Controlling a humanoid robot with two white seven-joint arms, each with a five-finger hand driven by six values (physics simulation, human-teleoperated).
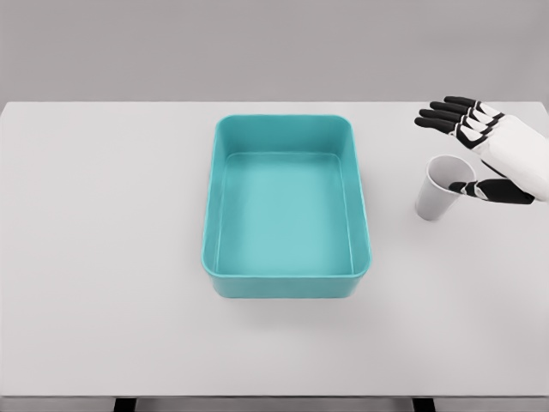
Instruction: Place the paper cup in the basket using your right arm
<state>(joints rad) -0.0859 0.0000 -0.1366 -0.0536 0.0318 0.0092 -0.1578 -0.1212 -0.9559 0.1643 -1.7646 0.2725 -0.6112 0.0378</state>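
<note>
A white paper cup [439,193] stands upright on the white table, to the right of the teal basket [221,193]. The basket is a rectangular tub with rounded corners, in the middle of the table, with nothing in it. My right hand [463,146] comes in from the right edge, just beside and above the cup. Its black fingers [446,113] are spread out behind the cup and the thumb [485,190] reaches over the cup's rim on the right side. The hand does not close around the cup. My left arm does not show.
The white table [103,257] runs across the whole view, with its front edge near the bottom. A plain grey wall lies behind it.
</note>
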